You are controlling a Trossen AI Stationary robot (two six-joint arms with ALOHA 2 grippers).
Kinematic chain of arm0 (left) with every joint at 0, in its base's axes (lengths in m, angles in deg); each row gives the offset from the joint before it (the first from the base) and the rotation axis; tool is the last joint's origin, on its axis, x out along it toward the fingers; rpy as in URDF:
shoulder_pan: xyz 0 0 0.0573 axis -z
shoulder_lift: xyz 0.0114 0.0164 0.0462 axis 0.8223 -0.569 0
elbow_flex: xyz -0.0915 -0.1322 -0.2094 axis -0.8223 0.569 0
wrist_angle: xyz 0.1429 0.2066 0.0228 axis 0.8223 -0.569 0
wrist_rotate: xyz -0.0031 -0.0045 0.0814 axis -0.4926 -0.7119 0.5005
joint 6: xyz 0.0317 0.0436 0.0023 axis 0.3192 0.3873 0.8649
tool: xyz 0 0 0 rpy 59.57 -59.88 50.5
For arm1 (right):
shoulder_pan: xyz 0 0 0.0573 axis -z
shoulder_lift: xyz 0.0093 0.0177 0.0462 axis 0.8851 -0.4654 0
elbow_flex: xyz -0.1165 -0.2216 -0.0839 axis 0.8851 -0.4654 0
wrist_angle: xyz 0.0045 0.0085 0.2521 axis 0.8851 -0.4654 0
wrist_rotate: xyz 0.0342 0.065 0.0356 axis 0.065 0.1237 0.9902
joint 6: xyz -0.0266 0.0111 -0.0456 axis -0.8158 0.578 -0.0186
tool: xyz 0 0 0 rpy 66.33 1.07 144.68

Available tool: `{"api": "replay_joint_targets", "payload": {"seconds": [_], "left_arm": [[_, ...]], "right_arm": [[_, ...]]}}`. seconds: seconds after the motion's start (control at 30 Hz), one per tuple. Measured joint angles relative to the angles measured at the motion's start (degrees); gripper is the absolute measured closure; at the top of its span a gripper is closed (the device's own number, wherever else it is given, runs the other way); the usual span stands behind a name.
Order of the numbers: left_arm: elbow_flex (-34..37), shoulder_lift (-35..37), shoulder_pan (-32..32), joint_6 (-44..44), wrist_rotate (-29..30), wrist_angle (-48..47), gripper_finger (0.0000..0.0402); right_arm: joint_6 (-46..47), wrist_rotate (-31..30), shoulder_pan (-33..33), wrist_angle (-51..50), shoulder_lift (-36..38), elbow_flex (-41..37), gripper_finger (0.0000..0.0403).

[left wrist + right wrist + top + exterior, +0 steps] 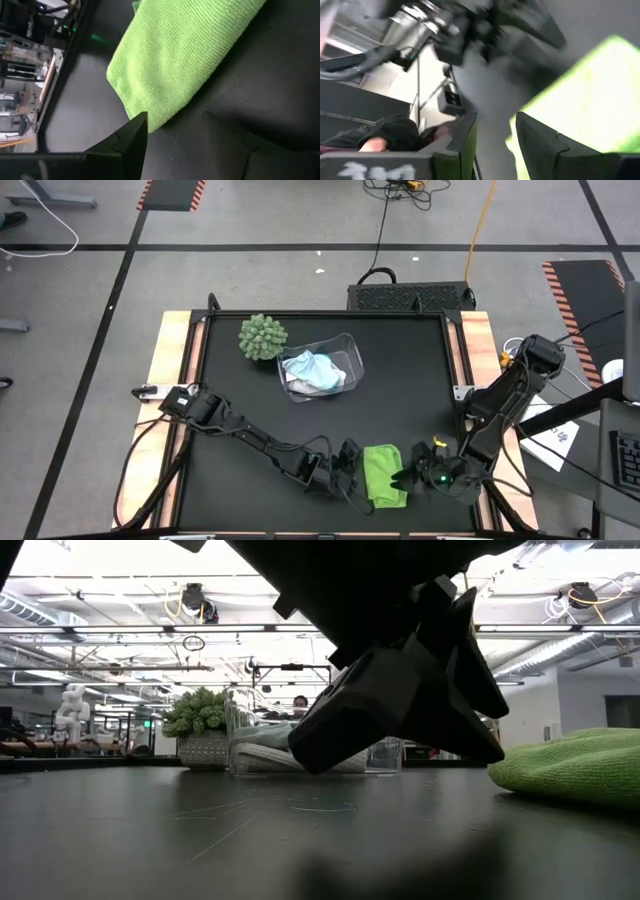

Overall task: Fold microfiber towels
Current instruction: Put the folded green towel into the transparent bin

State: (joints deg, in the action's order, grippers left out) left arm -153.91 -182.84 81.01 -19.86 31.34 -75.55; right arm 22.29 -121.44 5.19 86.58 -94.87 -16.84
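The lime green towel (385, 475) lies folded and flat on the black table near its front edge. It also shows in the left wrist view (175, 55), in the low view (580, 765) and in the right wrist view (590, 95). My left gripper (350, 468) is open, just off the towel's left side and a little above the table (175, 117) (400, 740). My right gripper (408, 476) is open at the towel's right edge (495, 117). The white and light blue towels (315, 370) lie crumpled in the clear bin (345, 345). My right gripper stands with its fingers apart at the green towel's right edge (530, 130). The view is blurred, and I cannot tell whether a finger touches the cloth.
A round green spiky plant (262, 337) stands at the far left beside the bin. The table's wooden side rails (170, 380) run along both sides. Open black tabletop lies between the bin and the green towel.
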Motion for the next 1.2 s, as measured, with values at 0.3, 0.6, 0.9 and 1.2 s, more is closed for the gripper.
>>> {"api": "replay_joint_targets", "payload": {"seconds": [0.3,0.6,0.9,1.2], "left_arm": [[0.0,0.0,-0.6,0.9,-4.2,0.8,0.0213],[0.0,0.0,-1.6,-0.2,-8.2,0.0,0.0213],[0.0,0.0,-4.1,-2.0,-15.7,-3.7,0.0213],[0.0,0.0,-4.3,-1.1,-17.1,-3.1,0.0232]], "right_arm": [[22.9,10.5,0.1,-6.2,-2.5,0.0,0.0273],[38.2,22.7,0.0,-11.8,-3.3,0.0,0.0258],[40.2,27.4,0.0,-15.4,-3.3,-1.9,0.0205],[40.3,21.1,1.5,3.3,-4.9,-11.6,0.0125]]}}
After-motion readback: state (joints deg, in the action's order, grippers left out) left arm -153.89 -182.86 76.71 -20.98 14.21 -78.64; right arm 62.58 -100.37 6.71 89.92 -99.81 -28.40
